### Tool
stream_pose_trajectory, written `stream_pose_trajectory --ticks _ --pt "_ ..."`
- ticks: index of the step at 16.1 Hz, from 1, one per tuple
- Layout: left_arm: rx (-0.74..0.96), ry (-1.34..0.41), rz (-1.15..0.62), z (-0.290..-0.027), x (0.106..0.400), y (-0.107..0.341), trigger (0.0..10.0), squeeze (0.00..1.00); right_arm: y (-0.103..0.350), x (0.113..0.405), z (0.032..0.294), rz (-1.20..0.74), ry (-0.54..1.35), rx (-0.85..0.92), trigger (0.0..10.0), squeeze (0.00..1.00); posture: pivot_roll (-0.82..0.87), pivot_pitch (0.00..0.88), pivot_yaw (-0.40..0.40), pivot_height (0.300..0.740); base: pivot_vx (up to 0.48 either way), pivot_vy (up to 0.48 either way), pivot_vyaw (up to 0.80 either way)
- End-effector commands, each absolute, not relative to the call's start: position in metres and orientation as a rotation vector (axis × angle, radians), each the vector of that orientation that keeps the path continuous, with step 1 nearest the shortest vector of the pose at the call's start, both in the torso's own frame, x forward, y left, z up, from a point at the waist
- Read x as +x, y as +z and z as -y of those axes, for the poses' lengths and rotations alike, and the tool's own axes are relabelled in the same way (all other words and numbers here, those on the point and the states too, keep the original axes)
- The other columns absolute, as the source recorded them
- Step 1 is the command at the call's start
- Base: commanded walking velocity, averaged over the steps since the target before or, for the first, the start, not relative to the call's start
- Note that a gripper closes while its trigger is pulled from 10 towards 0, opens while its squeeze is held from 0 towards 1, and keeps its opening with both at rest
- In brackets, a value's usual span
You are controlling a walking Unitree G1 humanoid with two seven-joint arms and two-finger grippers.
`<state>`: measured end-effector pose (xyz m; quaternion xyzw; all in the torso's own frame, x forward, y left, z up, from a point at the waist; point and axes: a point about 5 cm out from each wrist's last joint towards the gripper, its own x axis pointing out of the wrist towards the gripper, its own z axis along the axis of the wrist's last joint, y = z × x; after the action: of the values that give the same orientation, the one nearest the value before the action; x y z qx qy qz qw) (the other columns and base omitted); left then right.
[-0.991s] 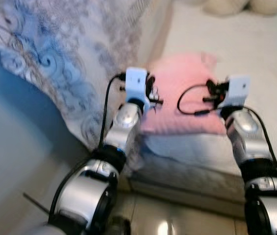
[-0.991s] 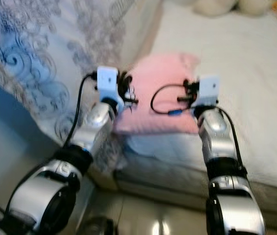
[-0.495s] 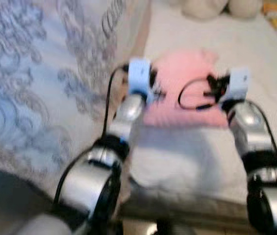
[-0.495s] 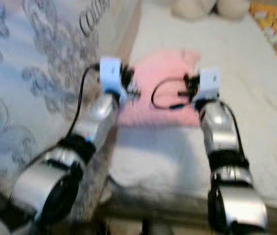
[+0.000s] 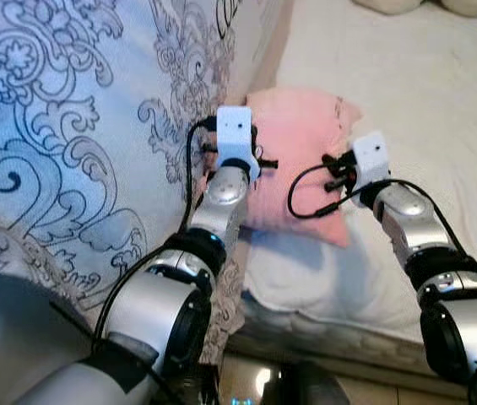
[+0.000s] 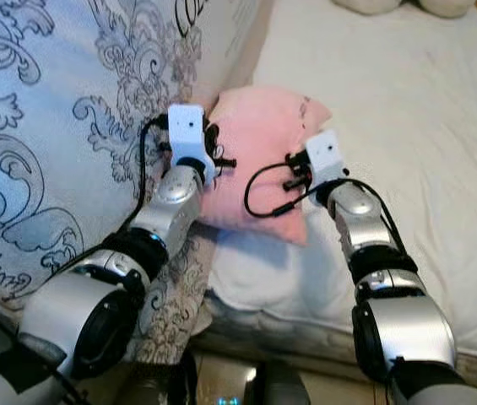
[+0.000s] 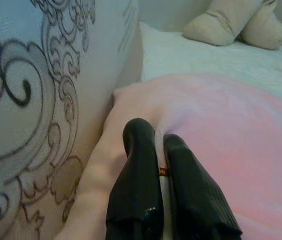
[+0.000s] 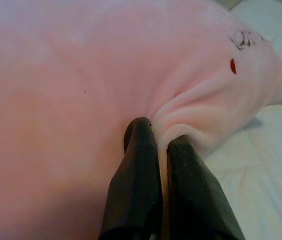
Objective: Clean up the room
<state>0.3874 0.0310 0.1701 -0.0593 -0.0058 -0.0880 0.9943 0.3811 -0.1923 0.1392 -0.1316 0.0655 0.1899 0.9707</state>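
On the bed [image 5: 441, 76], at its near edge beside the patterned quilt [image 5: 69, 126], lies the pink pillow [image 5: 301, 135]. Left tool [image 7: 161, 152] is pinched onto the pillow's 9 o'clock edge; right tool [image 8: 155, 140] is pinched onto a fold at 4 o'clock. Step in hand, by judgement: two-handed carry and placement of the pillow. Next move calls for both arms travelling together toward 12 o'clock, grips kept firm.

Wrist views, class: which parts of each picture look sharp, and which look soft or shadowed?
Left wrist view: left end effector fairly sharp, plush toy behind soft. Right wrist view: right end effector pinching the pink pillow; the fold is crisp, shadow darkens its near part.
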Motion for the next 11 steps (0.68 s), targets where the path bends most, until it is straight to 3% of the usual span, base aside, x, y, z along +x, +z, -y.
stream_pose_trajectory --ticks 1,9,11 --pt "-0.197 -0.195 -0.104 0.000 0.364 0.136 10.0 0.00 0.134 0.378 0.204 -0.169 0.383 -0.293 10.0 0.00 -0.10 0.262 0.018 0.727 0.000 0.000 0.00" --pt "-0.407 -0.395 -0.219 0.071 0.325 0.133 10.0 0.00 0.154 0.377 0.232 -0.152 0.402 -0.372 10.0 0.00 -0.13 0.252 0.019 0.727 0.000 0.000 0.00" --pt "-0.314 -0.416 -0.162 0.069 0.326 0.134 10.0 0.00 0.161 0.379 0.240 -0.135 0.355 -0.340 10.0 0.00 -0.13 0.247 0.020 0.727 0.000 0.000 0.00"
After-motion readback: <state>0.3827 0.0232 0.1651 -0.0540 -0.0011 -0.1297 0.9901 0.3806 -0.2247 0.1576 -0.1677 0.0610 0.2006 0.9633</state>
